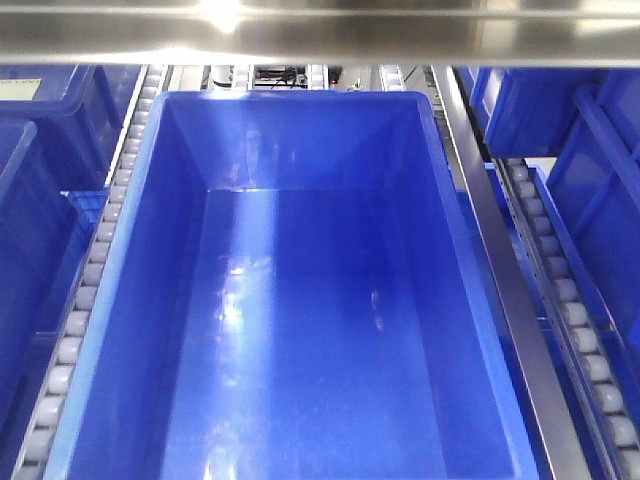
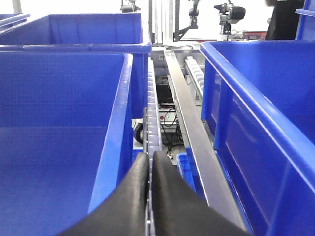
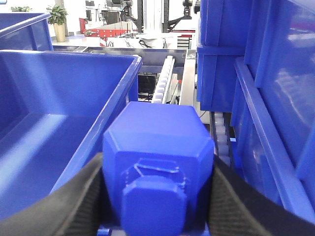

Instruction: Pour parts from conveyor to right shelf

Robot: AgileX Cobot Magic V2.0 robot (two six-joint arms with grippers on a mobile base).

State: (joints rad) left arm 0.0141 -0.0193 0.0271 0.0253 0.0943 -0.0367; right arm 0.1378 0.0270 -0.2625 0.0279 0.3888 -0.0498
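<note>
The right tool is squeezing the blue block tight. In the right wrist view the big blue bin lies just left of the block, so I think the block should tip that way. The left tool is pinched closed on nothing.

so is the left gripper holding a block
No, the left gripper is closed on itself, with nothing between its jaws.

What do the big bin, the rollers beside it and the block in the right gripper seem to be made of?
Big bin: glossy blue plastic, by its soft lamp glare. Rollers: white, probably matt plastic. Blue block in the right gripper: likely smooth moulded plastic, with bevelled edges and faint sheen.
</note>
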